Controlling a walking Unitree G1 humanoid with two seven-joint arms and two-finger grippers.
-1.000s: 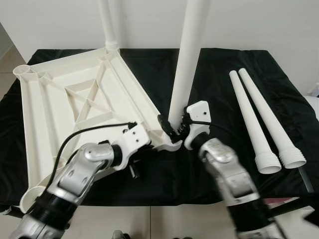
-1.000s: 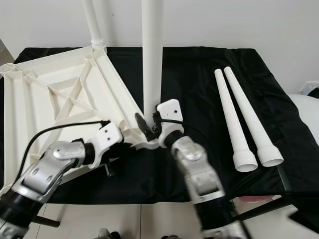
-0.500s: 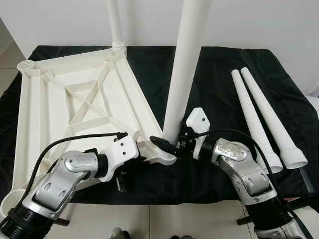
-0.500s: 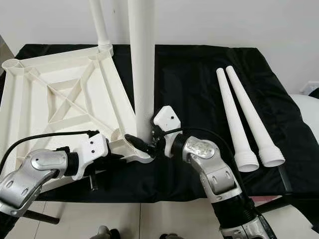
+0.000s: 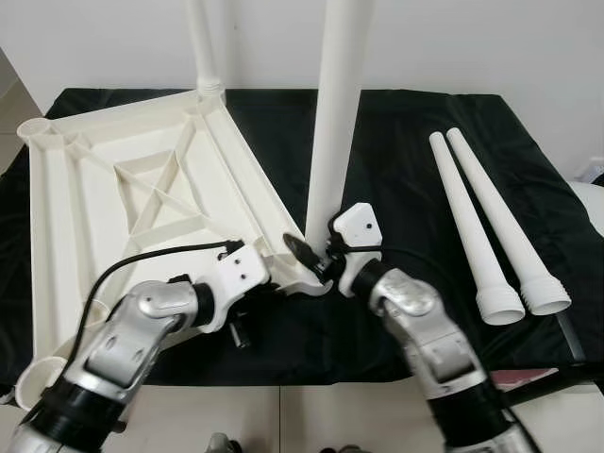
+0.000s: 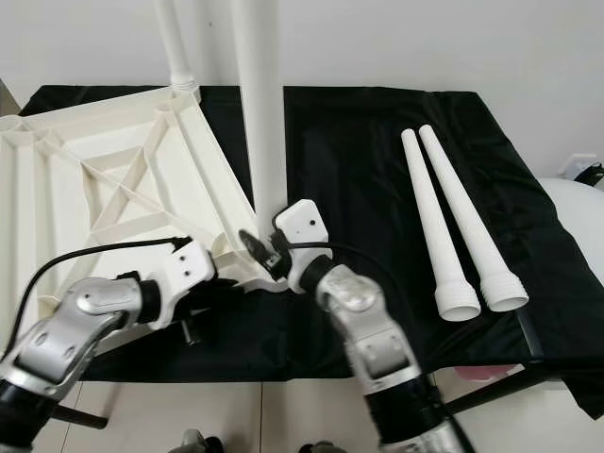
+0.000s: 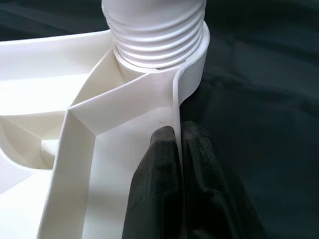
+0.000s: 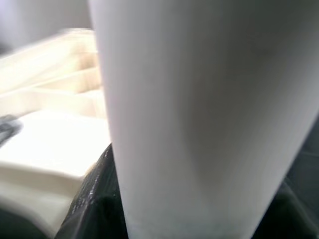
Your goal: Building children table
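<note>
1. We count one white tabletop [image 5: 142,189], upside down on the black cloth [image 5: 415,142].
2. Two legs stand in its corner sockets: near leg [image 5: 332,113], far leg [image 5: 202,47].
3. Two loose legs [image 5: 481,226] lie together, well apart.
4. Our left gripper [image 7: 177,144] pinches the tabletop's rim (fingers together on it); our right gripper [image 5: 316,260] clamps the near leg's base.

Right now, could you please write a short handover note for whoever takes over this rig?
Left gripper: fingers shut on the tabletop's near rim, beside the corner socket.
Right gripper: fingers around the base of the upright leg in that socket.
Done: tabletop lies upside down on the black cloth; a far-corner leg stands upright too.
Left: whether the near leg is fully threaded cannot be told. Two loose legs lie on the cloth to the right, still to fit.
</note>
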